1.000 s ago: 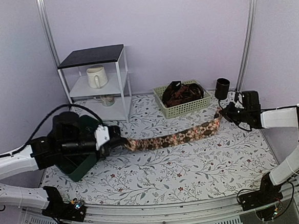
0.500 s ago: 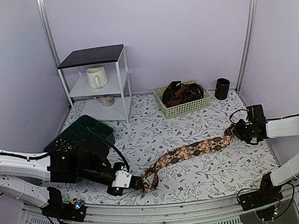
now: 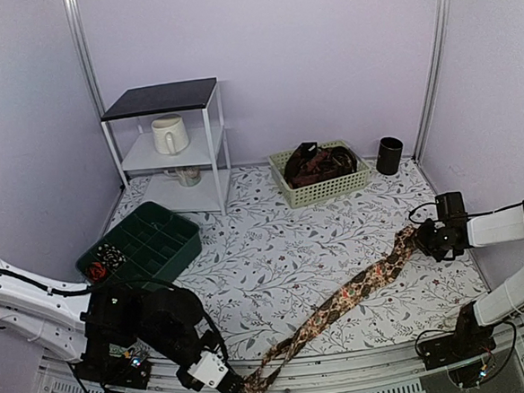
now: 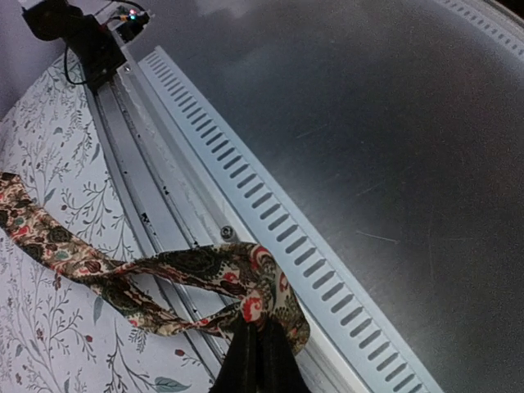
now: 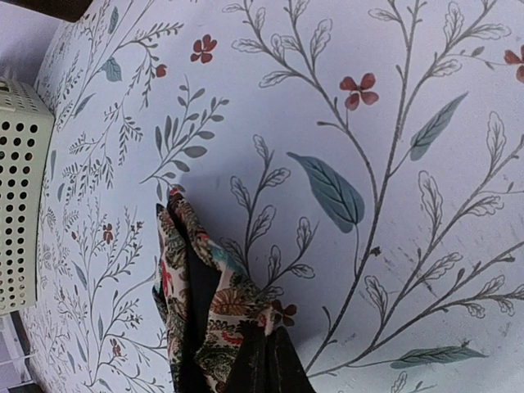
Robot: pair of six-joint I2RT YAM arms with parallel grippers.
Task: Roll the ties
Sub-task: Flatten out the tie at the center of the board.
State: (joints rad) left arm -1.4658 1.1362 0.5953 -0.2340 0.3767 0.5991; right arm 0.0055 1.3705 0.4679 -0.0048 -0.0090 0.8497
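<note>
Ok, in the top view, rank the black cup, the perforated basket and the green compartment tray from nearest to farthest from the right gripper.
From the right gripper:
1. black cup, back right corner
2. perforated basket, back centre
3. green compartment tray, far left side

- My paisley tie (image 3: 341,299), brown with pale and red motifs, is unrolled and runs diagonally from the right side to the near edge.
- Its near end is folded and twisted, pinched in my left gripper (image 3: 232,387). The far end is bunched in my right gripper (image 3: 424,239).
- More dark ties (image 3: 318,164) lie heaped in the basket (image 3: 326,190).
- Two small coils (image 3: 105,261), one dark and one red, sit in the green tray (image 3: 171,243).
</note>
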